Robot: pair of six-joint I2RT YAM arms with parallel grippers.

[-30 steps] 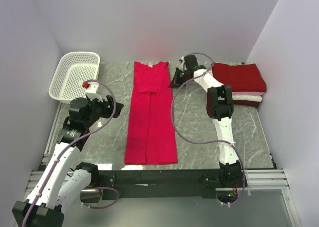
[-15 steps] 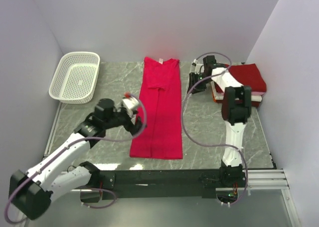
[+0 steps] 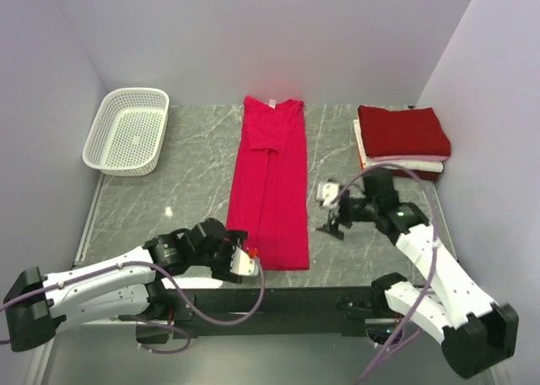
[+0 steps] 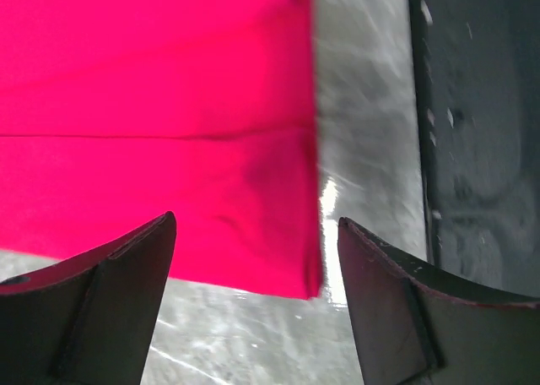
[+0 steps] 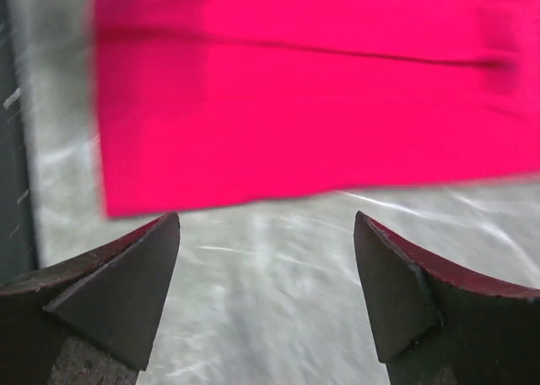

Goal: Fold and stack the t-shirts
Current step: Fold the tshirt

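The bright pinkish-red t-shirt (image 3: 268, 182) lies folded into a long narrow strip down the table's middle. The darker crimson t-shirt (image 3: 402, 130) lies folded on top of the folded white t-shirt (image 3: 405, 163) at the far right. My left gripper (image 3: 245, 253) is open at the strip's near left corner. In the left wrist view that corner of the pinkish-red t-shirt (image 4: 253, 149) lies between the open left gripper (image 4: 255, 219) fingers, with nothing gripped. My right gripper (image 3: 331, 215) is open, just right of the strip. In the right wrist view the right gripper (image 5: 266, 216) hangs over bare marble beside the pinkish-red t-shirt (image 5: 295, 89).
A white lattice basket (image 3: 126, 130) stands at the far left corner. The table (image 3: 186, 174) is grey marble with walls on three sides. A black rail (image 3: 278, 300) runs along the near edge, just below the left gripper.
The right gripper opened and came from the far end near the stack to the strip's right side. The left arm swung from the basket to the near left corner. The strip shifted right.
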